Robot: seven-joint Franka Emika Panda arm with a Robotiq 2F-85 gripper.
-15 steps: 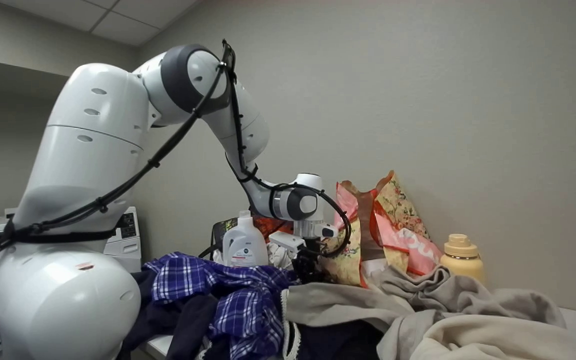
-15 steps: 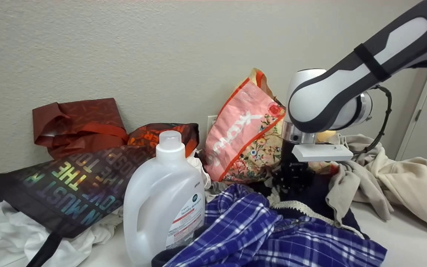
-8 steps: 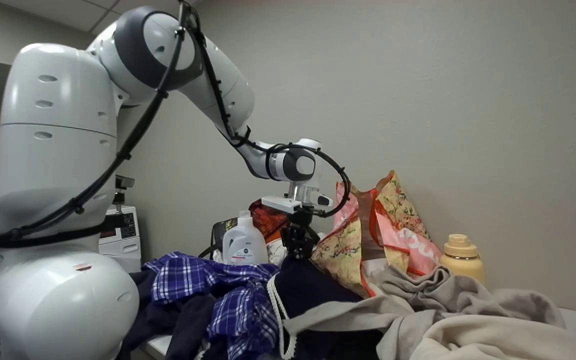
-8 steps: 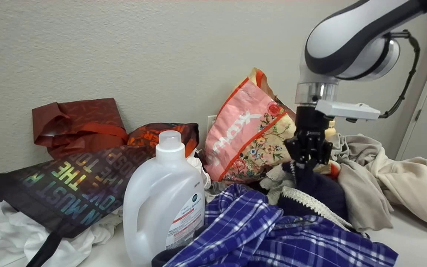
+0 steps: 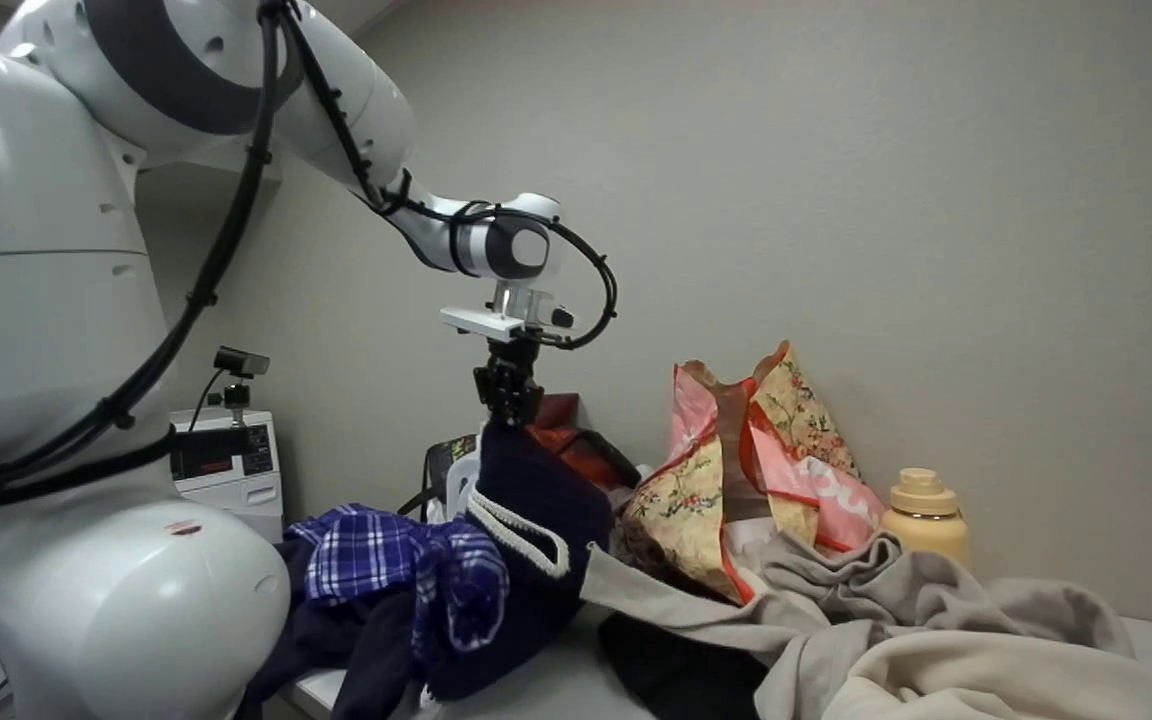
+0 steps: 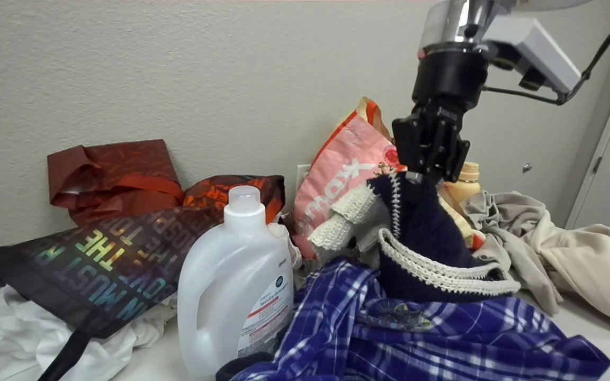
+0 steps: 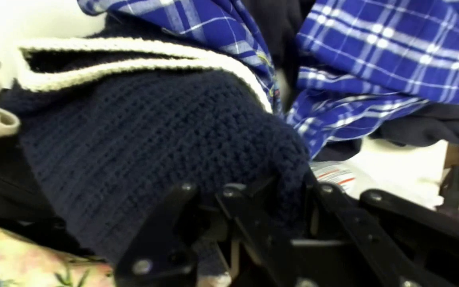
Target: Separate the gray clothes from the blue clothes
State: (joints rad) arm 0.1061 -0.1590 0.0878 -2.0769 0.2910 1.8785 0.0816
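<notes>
Where the claw clamps its peak, navy garment draped below, gray clothes lower, aside

Navy knit: ribbed, cream-trimmed; was held at the top, rising to a peak, lower folds slack.
Plaid shirt: blue-and-white check; lay rumpled against the knit.
Dark navy garment: limp; lay partly under the plaid, drooped over the edge of the desk.
Gray clothes: pale gray-beige, thickly folded; lay heaped on the desk, one flap close to the knit, contact unclear.
</notes>
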